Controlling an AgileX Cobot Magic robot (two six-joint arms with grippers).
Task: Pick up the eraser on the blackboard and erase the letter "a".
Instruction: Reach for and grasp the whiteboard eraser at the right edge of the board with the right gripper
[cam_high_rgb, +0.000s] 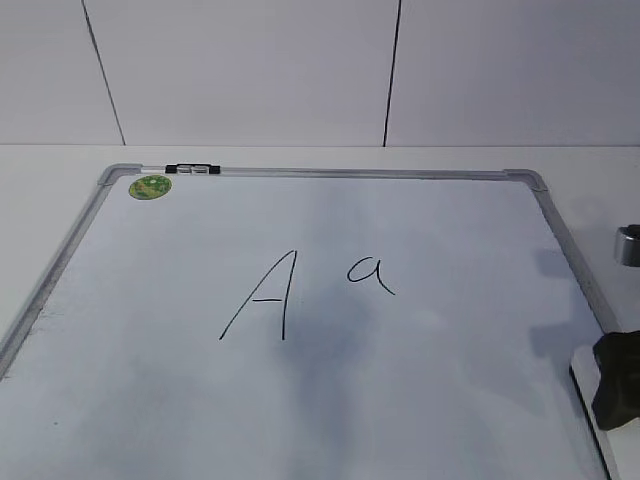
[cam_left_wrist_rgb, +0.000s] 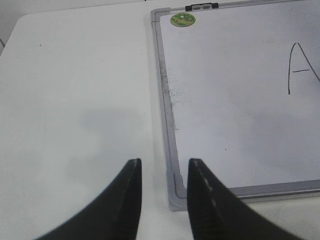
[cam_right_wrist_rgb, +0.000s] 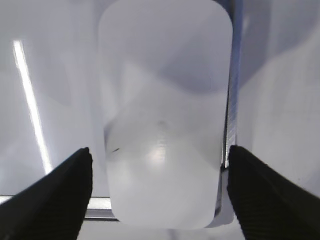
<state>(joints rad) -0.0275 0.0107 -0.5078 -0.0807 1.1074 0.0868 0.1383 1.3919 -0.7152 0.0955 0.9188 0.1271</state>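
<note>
The blackboard (cam_high_rgb: 420, 400) is a white board with a silver-grey frame, lying flat on the table. The letter "a" (cam_high_rgb: 370, 274) is written near its middle, right of a taller capital "A" (cam_high_rgb: 262, 297). The eraser (cam_right_wrist_rgb: 165, 115), a white rounded block, lies at the board's right edge. In the exterior view only its edge (cam_high_rgb: 584, 385) shows beside my right gripper (cam_high_rgb: 617, 378). My right gripper (cam_right_wrist_rgb: 159, 152) is open, with one finger on each side of the eraser and small gaps between. My left gripper (cam_left_wrist_rgb: 162, 167) is open and empty above the table at the board's corner (cam_left_wrist_rgb: 176, 192).
A green round sticker (cam_high_rgb: 150, 186) and a black clip (cam_high_rgb: 192, 169) sit at the board's far left corner. A grey metal part (cam_high_rgb: 628, 245) shows at the right edge. Bare white table (cam_left_wrist_rgb: 75, 100) lies left of the board. A tiled wall stands behind.
</note>
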